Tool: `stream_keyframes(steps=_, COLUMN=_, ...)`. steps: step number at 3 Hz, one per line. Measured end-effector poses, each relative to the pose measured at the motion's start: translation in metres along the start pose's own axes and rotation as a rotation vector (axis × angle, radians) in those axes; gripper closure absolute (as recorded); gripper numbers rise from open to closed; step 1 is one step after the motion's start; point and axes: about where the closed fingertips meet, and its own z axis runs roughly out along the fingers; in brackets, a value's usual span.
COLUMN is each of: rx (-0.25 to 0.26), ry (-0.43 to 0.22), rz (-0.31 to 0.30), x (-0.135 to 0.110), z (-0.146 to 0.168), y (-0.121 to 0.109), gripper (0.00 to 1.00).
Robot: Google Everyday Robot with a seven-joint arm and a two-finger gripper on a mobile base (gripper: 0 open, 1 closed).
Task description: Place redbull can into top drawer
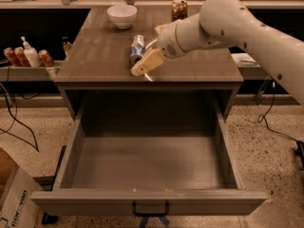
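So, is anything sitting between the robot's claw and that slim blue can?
No. In the camera view the gripper is close in front of the redbull can lying on the tabletop; nothing lies between them.
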Motion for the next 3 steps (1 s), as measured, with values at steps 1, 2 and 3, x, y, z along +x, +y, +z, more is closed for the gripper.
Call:
stream_keyframes(steps=1, rx=-0.016, ry=-0.002, rz=0.03, x=0.001, z=0.023, y=-0.013, gripper=0.0)
stream_keyframes(steps=2, rx=-0.032, ry=-0.003, rz=0.07, x=0.002, z=0.046, y=-0.026, gripper=0.0)
stream_keyframes(steps=3, rx=-0.037, ry=-0.005, rz=0.117, x=0.006, z=0.061, y=-0.033, gripper=0.0)
